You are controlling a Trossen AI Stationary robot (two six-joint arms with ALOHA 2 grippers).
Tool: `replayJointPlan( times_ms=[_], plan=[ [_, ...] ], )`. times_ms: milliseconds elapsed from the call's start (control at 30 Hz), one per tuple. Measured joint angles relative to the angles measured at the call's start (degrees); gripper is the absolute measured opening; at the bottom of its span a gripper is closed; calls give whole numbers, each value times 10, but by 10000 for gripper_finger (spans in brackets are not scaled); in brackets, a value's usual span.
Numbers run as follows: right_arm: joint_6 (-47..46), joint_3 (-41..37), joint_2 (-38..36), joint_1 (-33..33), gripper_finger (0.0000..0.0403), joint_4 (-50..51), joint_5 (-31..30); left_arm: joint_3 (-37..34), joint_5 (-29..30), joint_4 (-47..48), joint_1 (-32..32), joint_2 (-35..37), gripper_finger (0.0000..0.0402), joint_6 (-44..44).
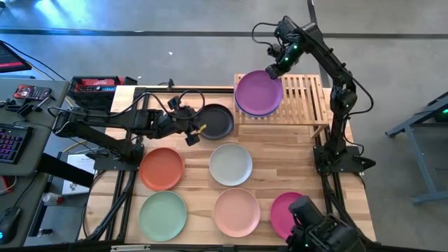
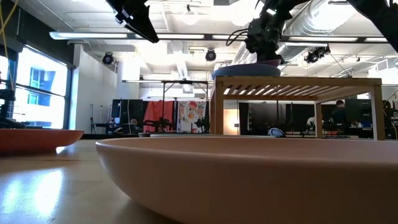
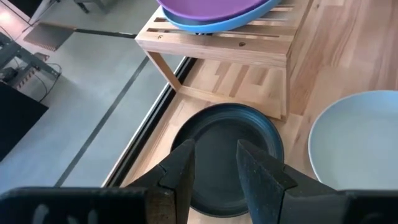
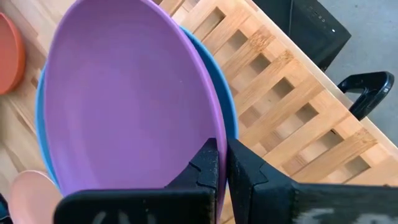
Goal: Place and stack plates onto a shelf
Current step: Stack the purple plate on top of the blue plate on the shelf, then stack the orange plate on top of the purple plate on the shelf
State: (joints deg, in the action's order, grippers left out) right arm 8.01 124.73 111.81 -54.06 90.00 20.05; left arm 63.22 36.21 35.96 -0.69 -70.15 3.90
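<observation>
The purple plate (image 1: 258,92) lies on top of the blue plate (image 4: 231,118), on the left half of the light-wood slatted shelf (image 1: 305,98) at the table's far side. My right gripper (image 1: 274,71) is shut on the purple plate at its far right edge. The black plate (image 1: 215,121) lies flat on the table just left of the shelf. My left gripper (image 1: 192,134) hovers open at the black plate's near left edge, and in the left wrist view (image 3: 214,180) its fingers stand above the plate (image 3: 227,149) without touching it. My right gripper pinches the purple plate's rim (image 4: 208,121) between its two fingers, at the plate's far right edge. The fingers come slanting down from the far right. The plate sits over the blue plate on the shelf; whether it rests fully on it I cannot tell.
On the table nearer the front lie the rust-orange plate (image 1: 162,169), the off-white plate (image 1: 230,164), the mint green plate (image 1: 162,214), the peach-pink plate (image 1: 236,211) and the magenta plate (image 1: 285,210). The shelf's right half (image 1: 311,87) is bare slats.
</observation>
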Motion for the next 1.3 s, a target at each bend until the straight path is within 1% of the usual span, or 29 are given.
replayJointPlan(
  times_ms=[167,333,500,600,867,933,1000,1133,1233,1300],
  plan=[
    [0,0,0,10,11,0,-3,0,0,0,0,0,110,0],
    [0,0,0,19,43,-2,-5,0,0,0,0,0,110,0],
    [-2,0,0,22,68,-2,-46,0,0,3,0,0,110,0],
    [-2,0,-1,20,75,0,-61,0,0,13,0,0,110,1],
    [-1,0,-28,16,79,0,-53,0,0,55,0,0,110,36],
    [-3,0,-39,16,79,0,-45,0,-12,73,0,0,110,68],
    [-13,0,-48,20,79,0,-25,0,-38,97,0,0,110,116],
    [-35,0,-61,34,79,0,0,0,-105,146,0,-5,110,276],
    [-47,0,-70,52,78,0,1,0,-156,181,-2,-18,110,407],
    [-50,0,-73,64,78,0,0,-1,-184,196,-7,-30,110,470]
  ],
)
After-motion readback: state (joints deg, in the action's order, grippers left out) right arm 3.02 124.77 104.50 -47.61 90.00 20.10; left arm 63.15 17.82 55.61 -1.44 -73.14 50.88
